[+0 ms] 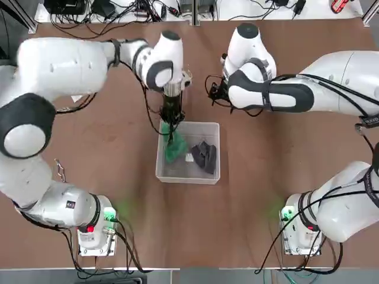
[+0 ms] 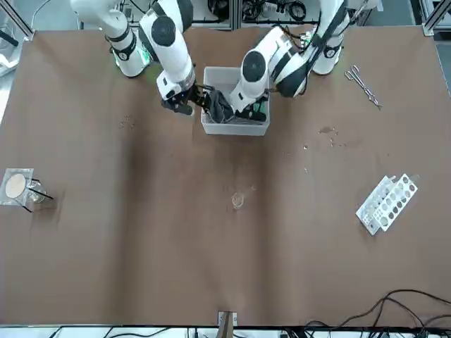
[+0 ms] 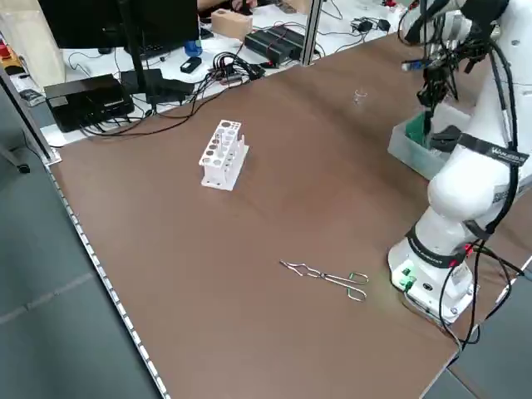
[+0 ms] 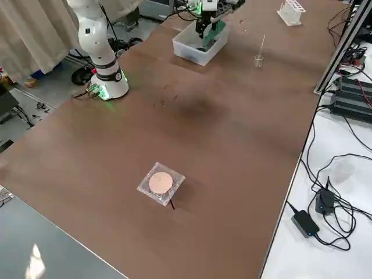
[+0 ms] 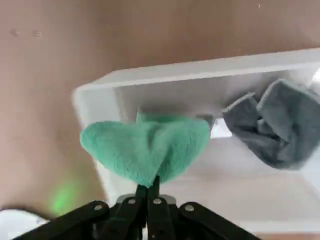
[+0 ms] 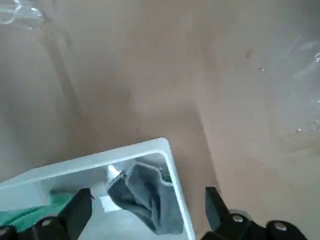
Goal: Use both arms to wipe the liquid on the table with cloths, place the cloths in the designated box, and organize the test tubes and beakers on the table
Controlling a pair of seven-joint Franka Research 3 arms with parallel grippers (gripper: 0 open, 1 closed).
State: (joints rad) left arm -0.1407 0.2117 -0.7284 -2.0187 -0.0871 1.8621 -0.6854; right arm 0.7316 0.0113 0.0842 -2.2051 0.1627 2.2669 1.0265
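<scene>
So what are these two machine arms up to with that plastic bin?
The left arm's claw is pinching a green cloth over the whitish box, where a dark grey cloth already lies. The right arm's claw is open near the box and holds nothing. A few droplets remain on the table, and the white tube rack and a small glass beaker stand apart out on it, so the tidying seems unfinished.

Grey floor surrounds the brown desk; beyond its far edge, a white worktop carries cables and a black monitor, with pale curtains near the right-side view's far left corner
</scene>
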